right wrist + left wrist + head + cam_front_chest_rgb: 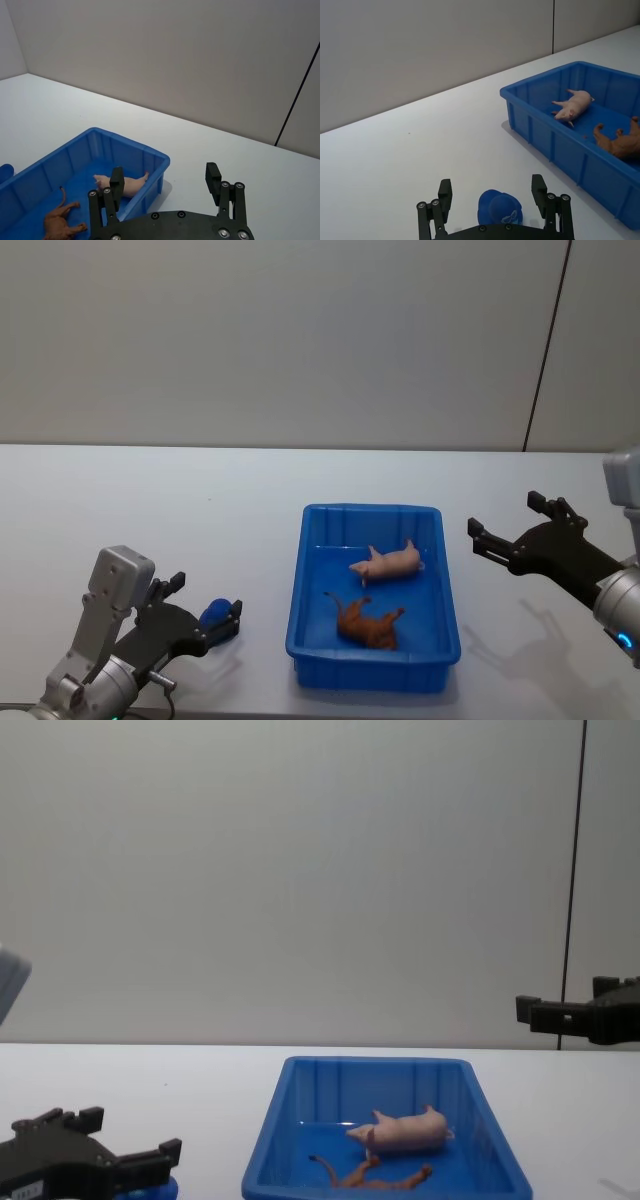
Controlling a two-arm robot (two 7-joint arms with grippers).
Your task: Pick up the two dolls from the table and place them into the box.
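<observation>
Both dolls lie on their sides inside the blue box point(300, 590): the pale pink pig point(390, 563) toward the far end, the brown long-tailed animal point(368, 624) nearer the front. The wrist and chest views show the same: pig point(574, 104) point(125, 184) point(405, 1130), brown animal point(620, 142) point(60, 222) point(375, 1178), box point(555, 145) point(45, 172) point(265, 1150). My left gripper point(208, 612) point(492, 192) point(125, 1135) stands open, low at the table's front left, holding nothing. My right gripper point(510, 520) point(165, 182) point(560, 1000) hovers open to the right of the box, empty.
A small blue cap-shaped object point(215, 614) point(500, 209) lies on the white table between the left gripper's fingers, which do not close on it. A grey wall stands behind the table. The table's front edge runs just below the box.
</observation>
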